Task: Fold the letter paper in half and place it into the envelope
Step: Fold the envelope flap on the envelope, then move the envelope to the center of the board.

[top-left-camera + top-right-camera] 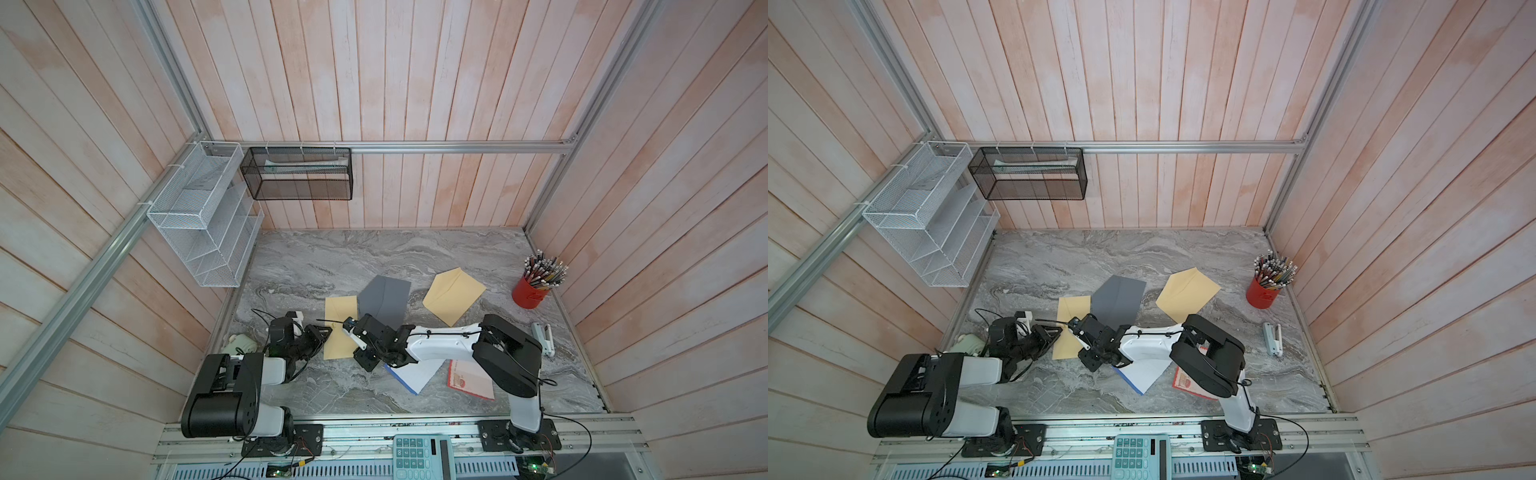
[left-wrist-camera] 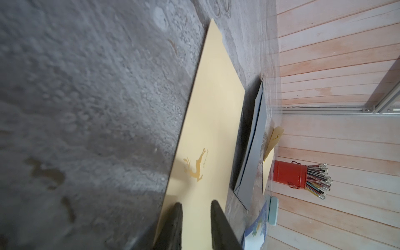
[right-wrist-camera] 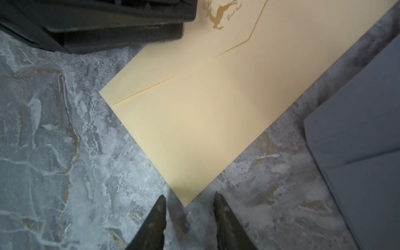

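A yellow envelope with a gold deer mark lies flat on the marble table, flap side up. My left gripper reaches over its left long edge, jaws slightly apart, with only the envelope's face showing between them; both top views show it. My right gripper hovers open just above the table, and the envelope's near right corner lies between its fingertips. The letter paper, white with a blue edge, lies partly under the right arm.
A grey envelope lies just right of the yellow one. A second yellow envelope lies farther right. A pink printed sheet sits under the right arm. A red pencil cup and a stapler stand at the right.
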